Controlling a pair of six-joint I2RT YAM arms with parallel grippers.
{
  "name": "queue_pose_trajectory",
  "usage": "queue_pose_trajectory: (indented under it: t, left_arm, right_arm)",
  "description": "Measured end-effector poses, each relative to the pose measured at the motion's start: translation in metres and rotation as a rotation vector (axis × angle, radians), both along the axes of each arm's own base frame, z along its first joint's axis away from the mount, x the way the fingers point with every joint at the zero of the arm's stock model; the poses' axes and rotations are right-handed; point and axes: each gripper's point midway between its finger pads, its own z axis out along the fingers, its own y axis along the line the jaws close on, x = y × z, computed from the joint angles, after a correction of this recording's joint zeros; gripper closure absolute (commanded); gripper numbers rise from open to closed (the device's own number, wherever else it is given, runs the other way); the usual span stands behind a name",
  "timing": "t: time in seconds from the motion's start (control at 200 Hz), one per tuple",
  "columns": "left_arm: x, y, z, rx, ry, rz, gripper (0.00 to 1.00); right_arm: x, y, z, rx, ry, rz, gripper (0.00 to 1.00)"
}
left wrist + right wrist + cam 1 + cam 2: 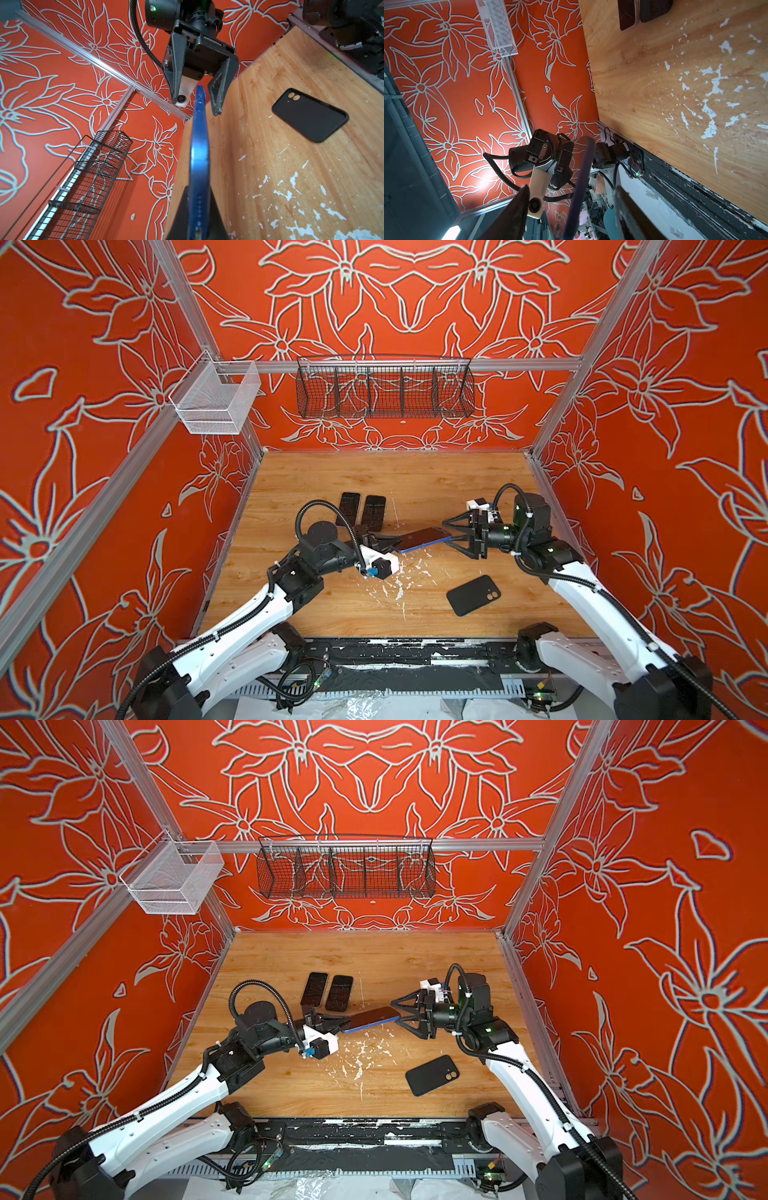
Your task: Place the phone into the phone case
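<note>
Holding phone mid-air btwn both arms, case not filled yet

We have the blue phone up off the table, hanging at centre w/ its long axis running left to right. The phone case has nothing in it. It lies flat on the wood, near and right of centre, well apart from the phone, and its open side is up. So we judge the pickup done. A regrip or handover looks to be in hand, and the carry to the case, lining up and pressing in are all left.

Our left gripper is pinched tight on the phone's left end, w/ the arm reaching in from the near left and the wrist approx. level. Our right gripper comes in from the right, also about level. Its jaws are spread and straddle the phone's right end. In the left wrist view we see a gap on each side, so no contact as far as we can tell. Two dark phones lie side by side further back, left of centre.
</note>
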Motion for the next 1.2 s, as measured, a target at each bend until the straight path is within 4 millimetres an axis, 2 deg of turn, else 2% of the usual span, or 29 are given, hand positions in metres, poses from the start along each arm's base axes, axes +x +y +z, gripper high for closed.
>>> queue_pose_trajectory:
  t: [0.17, 0.325, 0.53, 0.565, 0.656, 0.756, 0.916, 1.056, 1.196]
  left_arm:
    - [-0.001, -0.006, -0.001, 0.003, -0.031, -0.038, 1.0]
    - [0.002, -0.011, -0.006, -0.007, -0.036, -0.054, 1.0]
    - [0.008, -0.018, -0.005, -0.033, -0.055, -0.067, 1.0]
    - [0.009, -0.019, -0.004, -0.036, -0.06, -0.067, 0.95]
    - [0.011, -0.02, -0.001, -0.043, -0.086, -0.066, 0.93]
    - [0.014, -0.021, -0.002, -0.047, -0.091, -0.058, 0.81]
    - [0.022, -0.021, -0.004, -0.07, -0.039, -0.024, 0.44]
    - [0.034, -0.015, -0.003, -0.119, 0.036, 0.063, 0.27]
    - [0.04, 0.003, -0.008, -0.197, 0.151, 0.186, 0.15]
  right_arm:
    - [0.002, 0.002, 0.005, 0.052, 0.001, 0.004, 0.49]
    - [0.002, 0.004, 0.003, 0.097, 0.015, 0.004, 0.67]
    - [0.003, 0.004, 0.007, 0.122, 0.014, 0.002, 0.76]
    - [0.003, 0.004, 0.008, 0.124, 0.012, 0.003, 0.79]
    - [0.003, 0.004, 0.007, 0.13, 0.04, -0.001, 0.9]
    - [0.005, 0.004, 0.006, 0.134, 0.059, -0.007, 0.98]
    - [0.008, 0.004, 0.008, 0.139, 0.029, -0.007, 1.0]
    - [0.016, -0.001, 0.009, 0.14, 0.01, -0.037, 1.0]
    - [0.034, -0.021, 0.016, 0.113, -0.056, -0.142, 1.0]
